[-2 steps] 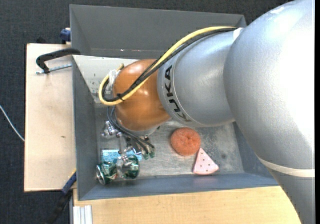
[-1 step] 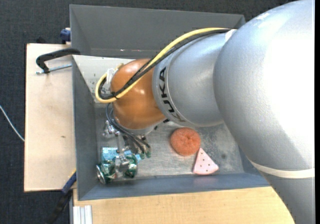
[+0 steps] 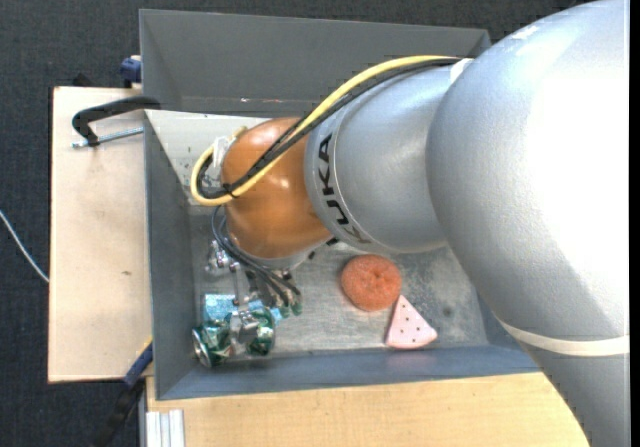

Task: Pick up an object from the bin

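Green shiny crinkled thing in the lower left corner of the bin, just under the tool. Cannot tell if wide or narrow. Best to come straight down, pinch its middle, keep off the wall. Orange round pad and pink wedge close together.

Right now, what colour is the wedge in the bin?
The wedge is pink; camera view shows it best.

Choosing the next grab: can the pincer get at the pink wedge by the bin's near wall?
Probably yes: the pink wedge lies uncovered, though the bin wall and orange disc crowd it. The pincer hangs left of it.
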Tool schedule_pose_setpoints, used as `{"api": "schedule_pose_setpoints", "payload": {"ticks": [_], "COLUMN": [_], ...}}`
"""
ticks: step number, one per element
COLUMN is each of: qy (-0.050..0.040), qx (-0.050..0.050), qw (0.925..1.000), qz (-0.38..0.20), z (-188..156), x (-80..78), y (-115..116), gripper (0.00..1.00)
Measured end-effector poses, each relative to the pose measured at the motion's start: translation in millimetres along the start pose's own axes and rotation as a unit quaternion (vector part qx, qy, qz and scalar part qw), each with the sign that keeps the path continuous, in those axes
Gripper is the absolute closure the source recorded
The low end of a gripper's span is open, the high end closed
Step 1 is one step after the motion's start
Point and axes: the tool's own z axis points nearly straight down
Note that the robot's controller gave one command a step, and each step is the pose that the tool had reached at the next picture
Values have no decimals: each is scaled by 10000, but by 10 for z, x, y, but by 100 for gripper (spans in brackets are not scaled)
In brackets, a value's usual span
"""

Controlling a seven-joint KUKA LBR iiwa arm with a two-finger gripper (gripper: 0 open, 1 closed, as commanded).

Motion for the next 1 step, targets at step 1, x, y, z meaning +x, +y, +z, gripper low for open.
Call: {"api": "schedule_pose_setpoints", "payload": {"ticks": [1], "qy": [-11], "qx": [-6], "qw": [10000], "qz": [1], "z": [-12], "x": [12], "y": [-1], "gripper": [100]}}
